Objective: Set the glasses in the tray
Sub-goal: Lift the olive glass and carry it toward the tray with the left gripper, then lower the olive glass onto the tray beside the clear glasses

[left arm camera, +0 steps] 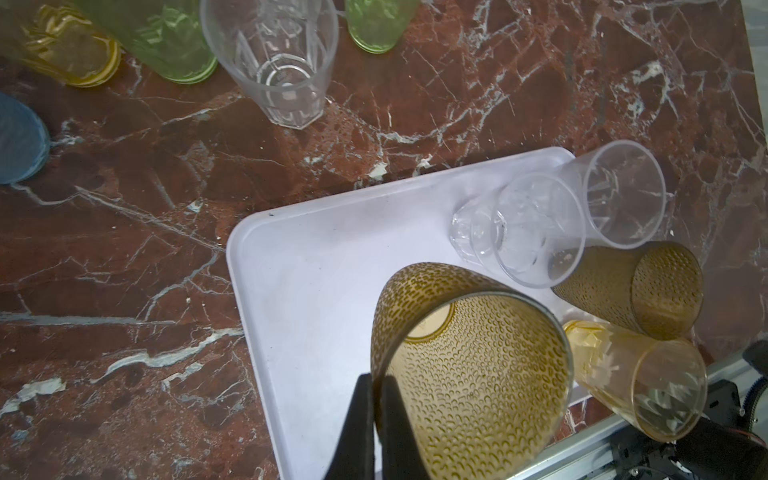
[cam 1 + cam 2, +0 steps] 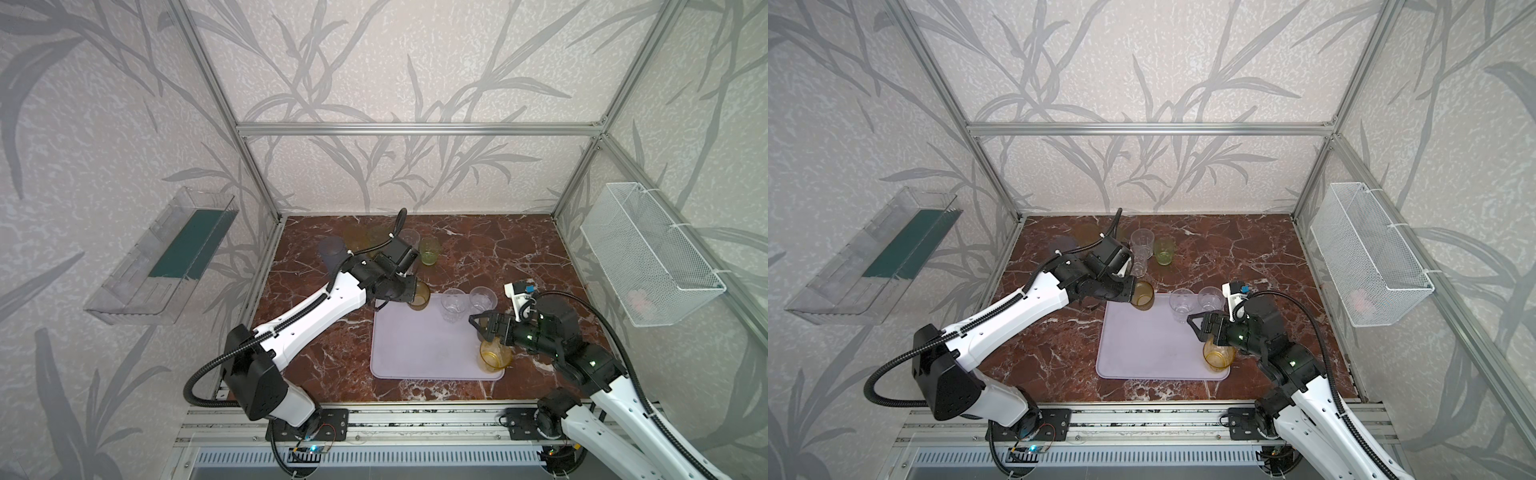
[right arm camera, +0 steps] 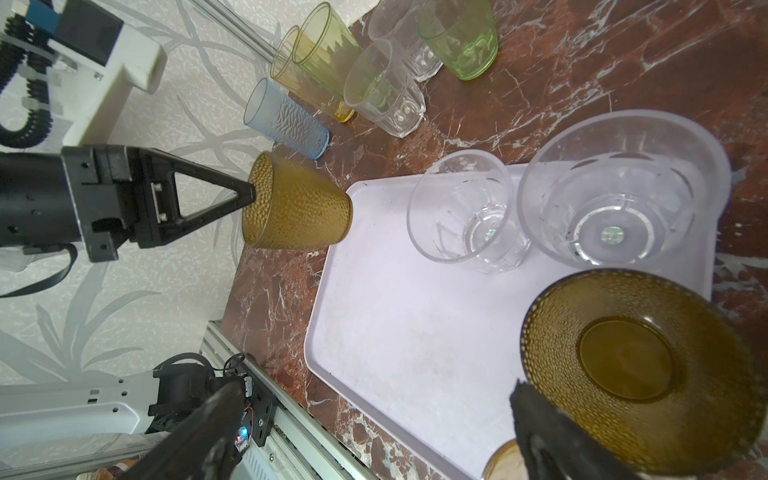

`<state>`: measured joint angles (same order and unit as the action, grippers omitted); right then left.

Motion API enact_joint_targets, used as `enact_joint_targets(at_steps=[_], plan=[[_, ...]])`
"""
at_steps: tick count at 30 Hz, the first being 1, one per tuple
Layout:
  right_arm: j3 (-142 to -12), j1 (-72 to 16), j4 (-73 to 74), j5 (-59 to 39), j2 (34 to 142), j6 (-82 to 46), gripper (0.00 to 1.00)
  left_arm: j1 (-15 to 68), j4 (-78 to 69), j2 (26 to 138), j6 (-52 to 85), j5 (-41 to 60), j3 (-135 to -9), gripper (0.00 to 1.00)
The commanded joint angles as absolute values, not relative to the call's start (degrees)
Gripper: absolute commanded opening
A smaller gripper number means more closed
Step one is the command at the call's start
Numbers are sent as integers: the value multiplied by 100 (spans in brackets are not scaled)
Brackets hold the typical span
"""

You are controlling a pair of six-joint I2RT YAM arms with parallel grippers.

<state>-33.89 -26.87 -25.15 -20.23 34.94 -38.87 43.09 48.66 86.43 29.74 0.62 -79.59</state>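
My left gripper (image 1: pixel 376 382) is shut on the rim of a dark olive-brown dimpled glass (image 1: pixel 469 365), which hangs tilted over the far left corner of the lilac tray (image 2: pixel 419 345); in both top views the held glass (image 2: pixel 419 295) (image 2: pixel 1143 295) shows there. On the tray stand two clear glasses (image 2: pixel 453 305) (image 2: pixel 483 300), an amber glass (image 2: pixel 495 356) and a second olive glass (image 3: pixel 631 374). My right gripper (image 3: pixel 376 395) is open above the tray's right side, one finger beside that olive glass, nothing between the fingers.
Several glasses stand off the tray at the table's far left: a blue-grey one (image 3: pixel 286 120), a green one (image 2: pixel 429 251), clear (image 3: pixel 386 91) and amber ones. A white wire basket (image 2: pixel 648 257) hangs on the right wall, a clear bin (image 2: pixel 166 257) on the left wall.
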Motion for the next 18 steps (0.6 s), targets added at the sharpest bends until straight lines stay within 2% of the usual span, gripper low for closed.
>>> enact_joint_targets(at_steps=[1,18], plan=[[-3362,-2662,-2668,-2093,3325,-3775,99,4483,4732,8439,3101,-54,-7683,0],[-3238,-2655,-2896,-1961,2990,-3911,99,4937,3710,8714,3373,99,-7222,0]])
